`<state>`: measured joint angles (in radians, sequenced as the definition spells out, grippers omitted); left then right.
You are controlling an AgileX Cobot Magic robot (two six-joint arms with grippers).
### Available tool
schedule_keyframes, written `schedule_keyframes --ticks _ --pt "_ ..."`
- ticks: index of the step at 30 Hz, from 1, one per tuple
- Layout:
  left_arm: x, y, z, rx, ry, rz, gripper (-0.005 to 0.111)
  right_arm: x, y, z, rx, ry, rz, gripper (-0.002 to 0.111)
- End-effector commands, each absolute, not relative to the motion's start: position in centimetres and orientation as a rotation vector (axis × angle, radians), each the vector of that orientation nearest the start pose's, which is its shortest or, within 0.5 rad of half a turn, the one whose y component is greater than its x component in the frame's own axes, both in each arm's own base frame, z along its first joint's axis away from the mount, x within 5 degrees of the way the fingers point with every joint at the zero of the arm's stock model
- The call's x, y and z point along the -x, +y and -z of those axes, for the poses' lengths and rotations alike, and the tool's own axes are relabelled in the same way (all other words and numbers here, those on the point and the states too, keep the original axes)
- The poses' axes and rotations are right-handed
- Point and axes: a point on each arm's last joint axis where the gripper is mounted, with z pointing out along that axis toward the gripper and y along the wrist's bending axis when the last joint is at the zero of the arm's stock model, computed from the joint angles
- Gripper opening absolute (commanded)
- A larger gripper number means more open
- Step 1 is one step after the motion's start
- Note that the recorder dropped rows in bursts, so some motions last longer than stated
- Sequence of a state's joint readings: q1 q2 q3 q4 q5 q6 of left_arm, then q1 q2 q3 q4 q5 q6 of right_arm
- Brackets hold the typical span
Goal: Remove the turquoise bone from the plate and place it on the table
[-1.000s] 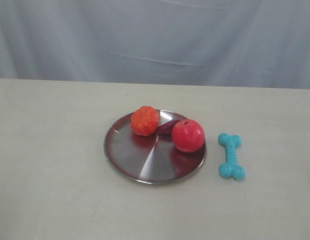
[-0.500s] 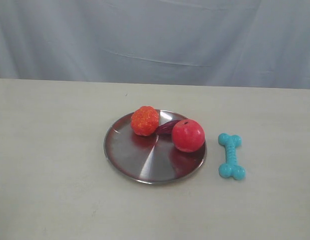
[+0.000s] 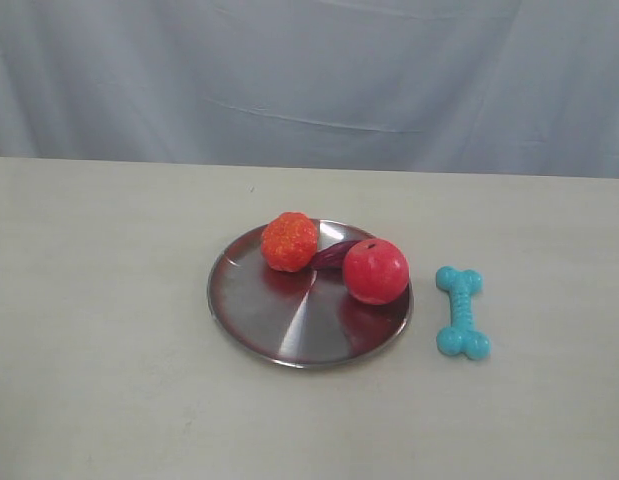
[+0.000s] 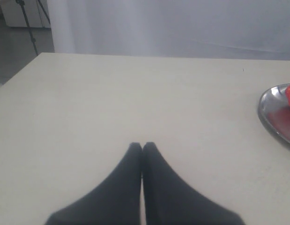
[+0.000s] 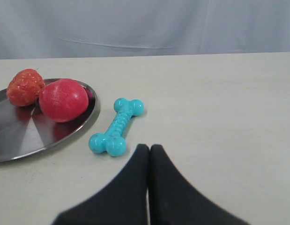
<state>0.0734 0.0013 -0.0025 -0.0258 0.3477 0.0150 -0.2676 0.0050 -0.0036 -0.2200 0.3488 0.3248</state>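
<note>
The turquoise bone lies flat on the cream table, just right of the silver plate and apart from its rim. My right gripper is shut and empty, a short way from the bone's nearer knobbed end. Well left of the plate, my left gripper is shut over bare tabletop, holding nothing. Neither gripper shows in the exterior view.
On the plate sit a red ball, an orange bumpy ball and a dark purple toy between them. A grey-white curtain hangs behind the table's far edge.
</note>
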Motion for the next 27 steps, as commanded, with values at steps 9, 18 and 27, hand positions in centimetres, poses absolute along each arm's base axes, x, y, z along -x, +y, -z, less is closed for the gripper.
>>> schedule_keyframes --ticks 9,18,27 --pt "-5.34 0.32 -18.23 0.081 1.824 -0.032 0.0 -5.01 -1.96 -18.29 -0.298 1.801 0.235 0.0" --pt "-5.34 0.32 -18.23 0.081 1.824 -0.032 0.0 -5.14 -1.47 -18.23 -0.251 1.813 0.192 0.0" --pt "-5.34 0.32 -18.23 0.081 1.824 -0.032 0.0 -5.16 -1.4 -18.21 -0.242 1.816 0.186 0.0"
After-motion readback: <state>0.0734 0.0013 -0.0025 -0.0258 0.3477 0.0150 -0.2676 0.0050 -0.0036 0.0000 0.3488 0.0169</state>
